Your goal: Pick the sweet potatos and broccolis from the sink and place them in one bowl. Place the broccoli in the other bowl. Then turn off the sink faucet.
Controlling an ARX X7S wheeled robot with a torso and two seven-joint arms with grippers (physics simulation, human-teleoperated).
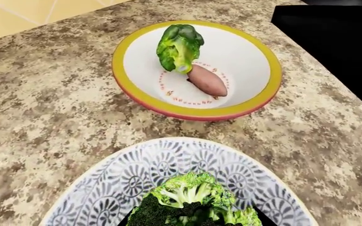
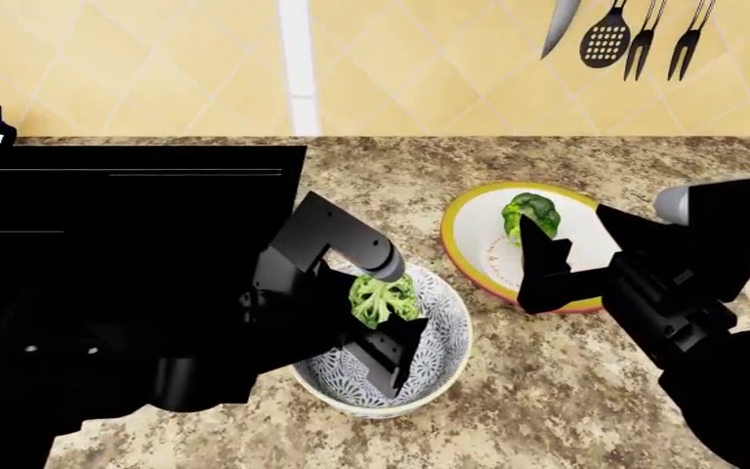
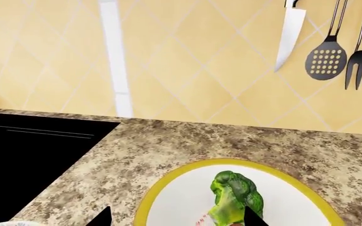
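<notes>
Over the patterned bowl (image 2: pixel 443 332) our left gripper (image 2: pixel 378 327) pinches a broccoli (image 2: pixel 381 298) in its jaws; our right gripper (image 2: pixel 542 269), jaws spread, hovers over the yellow-rimmed bowl (image 2: pixel 460 249).

You see a speckled granite countertop (image 2: pixel 584 391) filling the lower half of the head view, with a yellow tiled wall (image 2: pixel 128 68) across the top. A white vertical strip (image 2: pixel 298 63) runs down that wall left of centre. At the upper right, a knife (image 2: pixel 559 24), a slotted spatula (image 2: pixel 605 39) and a fork (image 2: pixel 689 39) hang side by side.
</notes>
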